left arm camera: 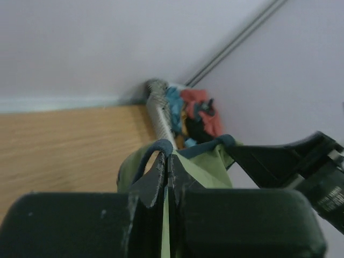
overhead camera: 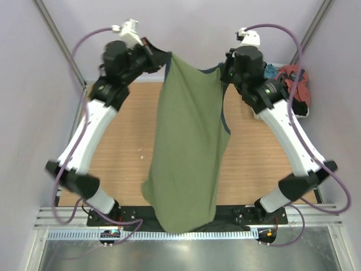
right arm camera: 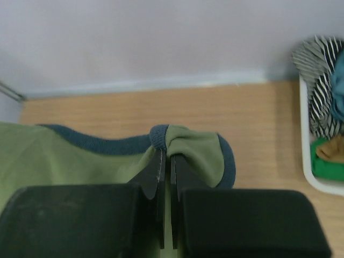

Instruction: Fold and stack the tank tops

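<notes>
- The olive green sleeveless cloth tank top (overhead camera: 186, 152) with dark grey-blue trim (overhead camera: 224, 121) hangs in the air between the 2 arms, above the light wooden table (overhead camera: 124, 147).
- In the top view its upper edge spans from the left gripper (overhead camera: 159, 56) to the right gripper (overhead camera: 223, 70). The cloth falls in 1 long sheet toward the near edge, and its lower hem covers part of the black base plate between the arm mounts.
- The garment is narrower at the top and wider lower down, with a loose fold bulging out on its left side.
- The left gripper (left arm camera: 167, 161) has its black jaws pressed together on a bunched piece of green cloth and trim, which loops up just over the fingertips (left arm camera: 156, 177).
- The right gripper (right arm camera: 165, 161) is likewise pinched tight on the tank top. A rolled bit of grey-blue trim and a green lobe of fabric sit right at its fingertips (right arm camera: 153, 174), and more of the top spreads off to the left.
- A white bin (right arm camera: 306, 161) stands at the far right of the table, well apart from the held top.
- It holds a black-and-white striped garment (right arm camera: 320, 80), a teal piece (right arm camera: 337, 91) and something bright green (right arm camera: 328, 166).
- A red garment (overhead camera: 293, 76) shows in the same bin from above.
</notes>
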Available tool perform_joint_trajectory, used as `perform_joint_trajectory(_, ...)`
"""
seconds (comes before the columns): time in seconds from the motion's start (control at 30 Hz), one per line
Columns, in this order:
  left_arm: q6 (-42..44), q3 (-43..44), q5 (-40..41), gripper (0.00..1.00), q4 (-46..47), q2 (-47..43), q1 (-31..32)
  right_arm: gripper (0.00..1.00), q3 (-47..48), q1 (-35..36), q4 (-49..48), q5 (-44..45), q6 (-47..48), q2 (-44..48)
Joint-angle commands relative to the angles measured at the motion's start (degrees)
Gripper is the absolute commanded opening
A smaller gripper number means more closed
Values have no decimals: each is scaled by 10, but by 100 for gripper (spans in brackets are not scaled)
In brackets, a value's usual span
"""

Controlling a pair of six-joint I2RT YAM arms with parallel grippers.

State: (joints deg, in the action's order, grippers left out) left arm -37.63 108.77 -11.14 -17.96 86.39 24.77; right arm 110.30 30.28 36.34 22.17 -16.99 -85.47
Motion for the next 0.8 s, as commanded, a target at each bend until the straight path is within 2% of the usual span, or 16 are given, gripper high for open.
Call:
perform_joint_trajectory(0.0,-39,10,17,0,46,99,-19,1,-12,-47,40,16,-30,-41)
perform_joint_trajectory(0.03,-40,20,30,0,43,120,-20,1,-16,-53,39,14,-31,-62)
perform_joint_trajectory(0.07,-41,32,38,13,38,145,-21,1,-23,-54,37,15,-35,-69)
perform_joint_trajectory(0.1,-44,62,31,37,29,183,-21,1,-25,-56,34,18,-38,-79)
perform_joint_trajectory(0.13,-53,79,24,88,12,200,-21,1,-29,-63,32,20,-40,-90)
perform_joint_trajectory(0.17,-51,94,14,99,-26,213,-20,1,-35,-69,31,22,-49,-95)
perform_joint_trajectory(0.23,-21,90,33,100,-48,206,-9,1,-47,-82,19,15,-54,-102)
perform_joint_trajectory(0.27,-5,75,67,100,-52,194,-3,1,-60,-96,14,12,-59,-108)
perform_joint_trajectory(0.4,42,-55,152,100,-49,107,48,4,-79,-121,-14,0,-65,-135)
perform_joint_trajectory(0.47,52,-107,177,99,-34,56,93,8,-65,-130,-20,-9,-64,-151)
perform_joint_trajectory(0.5,53,-155,201,100,-32,34,127,17,-57,-131,-15,-15,-58,-173)
perform_joint_trajectory(0.57,47,-195,210,100,-32,25,160,48,-21,-131,2,-12,-53,-191)
perform_joint_trajectory(0.63,42,-246,205,99,-39,26,200,48,-15,-133,15,-11,-52,-191)
perform_joint_trajectory(0.7,41,-289,205,100,-57,33,222,59,-45,-134,5,-14,-49,-175)
perform_joint_trajectory(0.77,41,-319,219,100,-66,34,257,63,-92,-136,-5,-13,-45,-135)
